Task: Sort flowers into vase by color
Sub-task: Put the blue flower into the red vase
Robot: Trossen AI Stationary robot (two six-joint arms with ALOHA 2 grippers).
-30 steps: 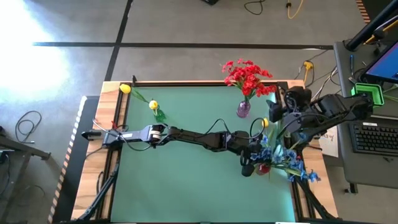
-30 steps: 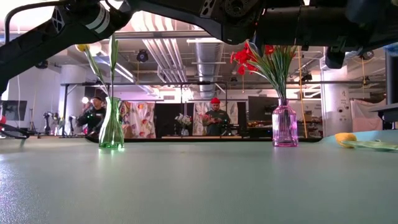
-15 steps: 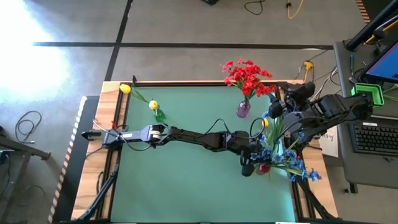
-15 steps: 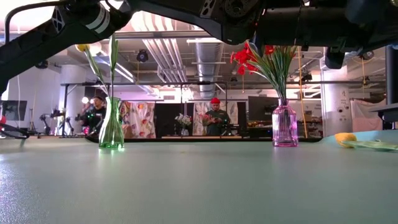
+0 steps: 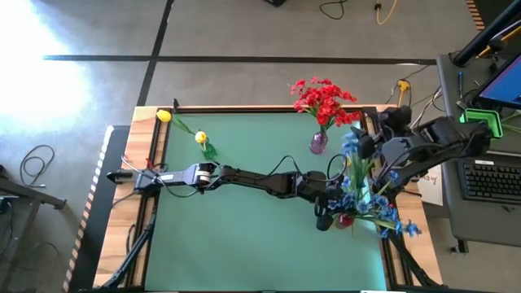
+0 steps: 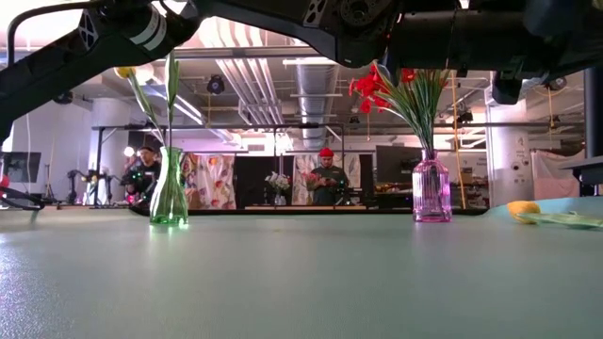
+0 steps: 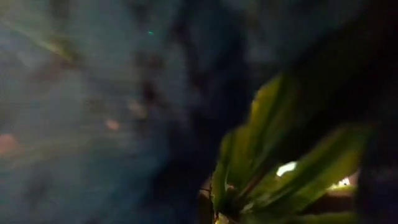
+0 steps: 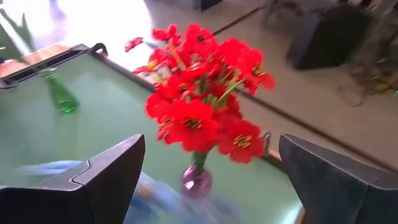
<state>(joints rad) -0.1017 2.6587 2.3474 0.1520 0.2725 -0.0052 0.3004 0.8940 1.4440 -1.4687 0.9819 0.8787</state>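
Red flowers [image 5: 324, 99] stand in a purple vase [image 5: 318, 143] at the far right. Two yellow flowers [image 5: 200, 137] stand in a green vase [image 5: 209, 151] at the far left. A bunch of blue flowers [image 5: 370, 207] stands by the right edge, with one tall blue blossom [image 5: 350, 144] rising from it. Another yellow flower [image 6: 523, 209] lies on the table at the right. My left gripper [image 5: 328, 212] reaches level into the foot of the blue bunch, shut; leaves [image 7: 249, 162] fill its wrist view. My right gripper [image 8: 211, 142] hangs open above the table beside the tall blue blossom, facing the red flowers. My left gripper is in among the stems and leaves of the blue flowers. The bunch and the arm hide its fingertips, so I cannot tell whether it touches a stem or what it has.
Something small and reddish [image 5: 345, 218] sits at the foot of the blue bunch. The middle and near left of the green table [image 5: 236, 236] lie bare. A desk with a keyboard [image 5: 492, 181] stands beyond the right edge. People stand in the room behind the table.
My right gripper has risen a little, drawn back toward the table's far right corner and rolled about its own axis, staying open. The tall blue blossom now shows higher beside it and covers the yellow flower lying there in the high view.
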